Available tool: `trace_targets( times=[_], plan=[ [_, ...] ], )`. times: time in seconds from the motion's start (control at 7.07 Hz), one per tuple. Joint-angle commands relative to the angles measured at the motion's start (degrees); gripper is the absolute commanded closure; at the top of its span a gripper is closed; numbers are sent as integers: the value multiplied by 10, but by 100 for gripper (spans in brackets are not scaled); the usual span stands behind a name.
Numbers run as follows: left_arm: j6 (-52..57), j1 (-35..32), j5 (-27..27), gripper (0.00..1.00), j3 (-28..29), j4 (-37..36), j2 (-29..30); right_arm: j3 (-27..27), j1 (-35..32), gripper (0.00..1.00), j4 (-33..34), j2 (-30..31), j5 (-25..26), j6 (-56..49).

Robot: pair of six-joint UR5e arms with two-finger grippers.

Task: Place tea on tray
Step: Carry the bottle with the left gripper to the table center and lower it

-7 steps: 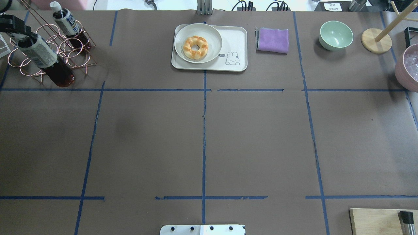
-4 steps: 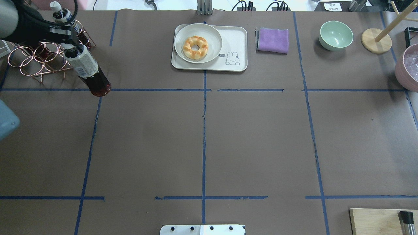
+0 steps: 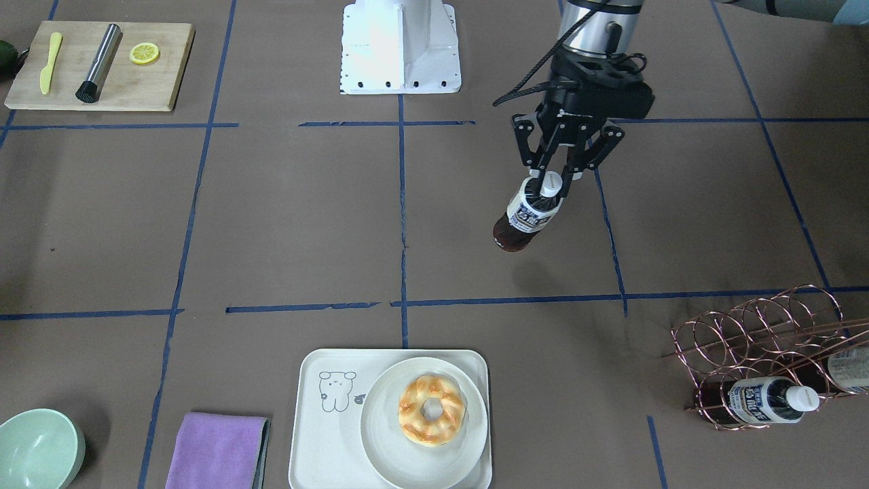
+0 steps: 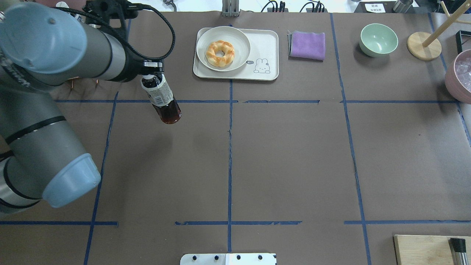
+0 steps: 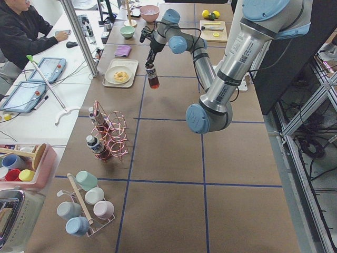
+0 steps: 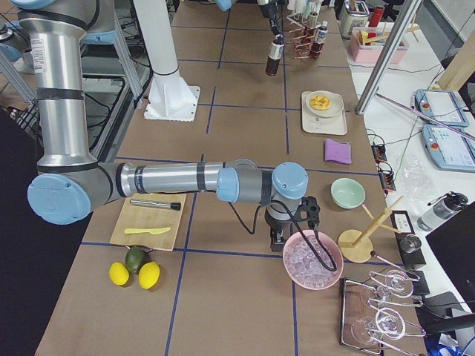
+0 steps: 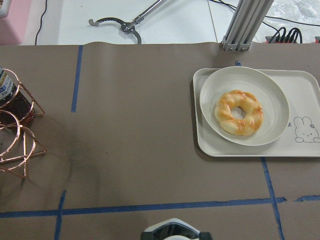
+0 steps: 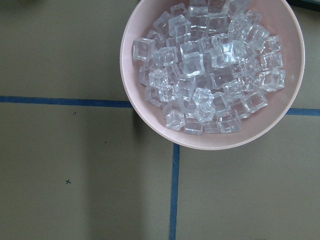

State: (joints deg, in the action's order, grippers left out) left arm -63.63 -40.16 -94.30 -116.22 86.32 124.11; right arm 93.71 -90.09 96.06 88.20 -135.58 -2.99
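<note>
A tea bottle [image 3: 526, 217] with dark liquid and a white cap hangs above the bare table, tilted, well short of the tray. My left gripper [image 3: 550, 178] is shut on its cap; in the overhead view the tea bottle [image 4: 163, 100] sits left of the tray [image 4: 263, 44]. The cream tray [image 3: 319, 435] has a cartoon drawing, and a round plate [image 3: 468, 445] with a donut [image 3: 431, 409] fills one half. The left wrist view shows the tray [image 7: 300, 146] ahead to the right. My right gripper [image 6: 278, 236] hovers by a pink ice bowl [image 6: 312, 259]; it is open.
A copper wire rack [image 3: 753, 339] with two more bottles stands at the table's left end. A purple cloth [image 4: 307, 45] and a green bowl [image 4: 379, 39] lie right of the tray. A wooden board [image 3: 102, 64] holds a knife, a muddler and a lemon slice.
My left arm has carried the bottle away from the wire rack, rightward and toward the table's middle. The tray and plate have not moved.
</note>
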Motion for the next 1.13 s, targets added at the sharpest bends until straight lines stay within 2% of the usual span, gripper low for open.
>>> trace_targets(
  times=[0.0,0.42,0.71,0.99],
  plan=[
    [-34,50,53,100,46,-1,58,-1,0,0,0,0,0,1],
    [-37,73,61,100,94,0,103,0,0,0,0,0,0,1],
    [-41,105,94,100,113,1,121,1,0,0,0,0,0,1],
    [-58,109,96,100,142,1,145,0,0,0,0,0,0,0]
  ],
)
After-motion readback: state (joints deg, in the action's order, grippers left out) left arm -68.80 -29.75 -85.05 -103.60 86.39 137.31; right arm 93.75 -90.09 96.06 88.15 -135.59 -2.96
